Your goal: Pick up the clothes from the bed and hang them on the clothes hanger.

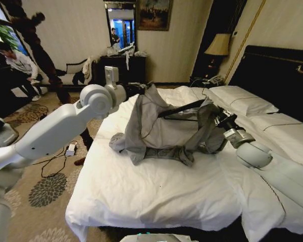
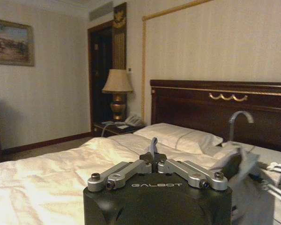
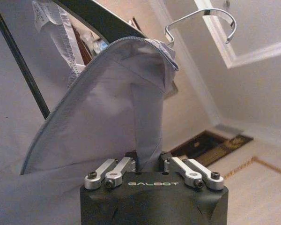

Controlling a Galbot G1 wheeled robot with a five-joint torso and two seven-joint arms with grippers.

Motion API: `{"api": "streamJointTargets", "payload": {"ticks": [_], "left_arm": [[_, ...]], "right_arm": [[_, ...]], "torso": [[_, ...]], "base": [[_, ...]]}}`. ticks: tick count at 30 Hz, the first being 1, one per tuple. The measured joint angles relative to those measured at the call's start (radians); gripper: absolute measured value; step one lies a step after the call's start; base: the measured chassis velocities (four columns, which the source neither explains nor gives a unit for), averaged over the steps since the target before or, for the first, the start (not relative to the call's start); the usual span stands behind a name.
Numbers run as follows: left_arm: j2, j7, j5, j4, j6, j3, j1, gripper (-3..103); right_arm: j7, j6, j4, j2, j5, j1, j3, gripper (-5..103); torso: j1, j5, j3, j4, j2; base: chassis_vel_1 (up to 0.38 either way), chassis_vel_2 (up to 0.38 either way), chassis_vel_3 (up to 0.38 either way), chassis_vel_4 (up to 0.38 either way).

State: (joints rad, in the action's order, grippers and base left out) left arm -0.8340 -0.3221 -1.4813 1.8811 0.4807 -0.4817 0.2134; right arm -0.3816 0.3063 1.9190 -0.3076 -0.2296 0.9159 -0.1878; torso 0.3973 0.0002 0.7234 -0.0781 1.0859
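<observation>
The grey clothes (image 1: 156, 126) hang partly lifted over the white bed (image 1: 156, 196), draped on the clothes hanger (image 1: 184, 108). The right gripper (image 3: 149, 165) has its fingers pinched together on the cloth at the garment's right side. The left gripper (image 2: 153, 159), at the far left of the garment, is closed with a thin strip caught between its fingertips.

From my remote station: a table lamp (image 2: 117, 83) with a cream shade stands on a nightstand (image 2: 118, 128) beside a white telephone (image 2: 133, 120). A framed painting (image 1: 153, 13) hangs next to a wall mirror (image 1: 121, 25) above a dark dresser (image 1: 122, 68). Floral-patterned carpet (image 1: 48, 189) carries a cable and a small white adapter (image 1: 70, 149).
</observation>
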Motion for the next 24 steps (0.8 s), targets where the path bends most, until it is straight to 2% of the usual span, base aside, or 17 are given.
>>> {"api": "streamJointTargets", "payload": {"ticks": [4,9,11,12,16,19,21,24], "left_arm": [[-0.039,-0.003,0.009,-0.011,-0.001,-0.026,0.012,0],[-0.132,-0.012,0.028,-0.033,-0.006,-0.066,0.026,0],[-0.141,-0.013,0.031,-0.033,-0.006,-0.072,0.027,0],[-0.17,-0.011,0.051,-0.038,-0.01,-0.091,0.028,0],[-0.204,0.004,0.102,-0.083,-0.016,-0.12,0.031,0],[-0.234,0.032,0.178,-0.15,-0.028,-0.149,0.049,0],[-0.272,0.037,0.189,-0.179,-0.03,-0.17,0.071,0],[-0.296,0.042,0.189,-0.186,-0.032,-0.181,0.082,0]], "right_arm": [[-0.005,0.02,-0.008,-0.02,-0.01,-0.026,0.034,19],[-0.013,0.043,-0.021,-0.047,-0.023,-0.049,0.062,19],[-0.014,0.046,-0.021,-0.049,-0.025,-0.05,0.063,19],[-0.015,0.051,-0.02,-0.053,-0.027,-0.049,0.065,19],[-0.015,0.057,0.004,-0.056,-0.027,-0.035,0.064,19],[-0.018,0.07,0.029,-0.068,-0.022,-0.027,0.067,19],[-0.02,0.084,0.039,-0.089,-0.012,-0.033,0.082,19],[-0.02,0.088,0.039,-0.101,-0.005,-0.039,0.09,19]], "torso": [[0.0,0.0,0.0,0.0004,0.0],[0.0,0.0001,0.0,0.0,0.0],[0.0,0.0001,0.0,-0.0001,0.0],[0.0,0.0002,0.0,-0.0003,0.0],[0.0,0.0,0.0,0.0004,0.0],[0.0,-0.0003,0.0,0.0006,0.0],[0.0,-0.0001,0.0,0.0004,0.0],[0.0,0.0001,0.0,0.0,0.0]], "base": [[0.0,0.0,0.0,0.0],[0.0,0.0,0.0,0.0],[0.0,0.0,0.0,0.0],[0.0,0.0,0.0,0.0],[0.0,0.0,0.0,0.0],[0.0,0.0,0.0,0.0],[0.0,0.0,0.0,0.0],[0.0,0.0,0.0,0.0]]}}
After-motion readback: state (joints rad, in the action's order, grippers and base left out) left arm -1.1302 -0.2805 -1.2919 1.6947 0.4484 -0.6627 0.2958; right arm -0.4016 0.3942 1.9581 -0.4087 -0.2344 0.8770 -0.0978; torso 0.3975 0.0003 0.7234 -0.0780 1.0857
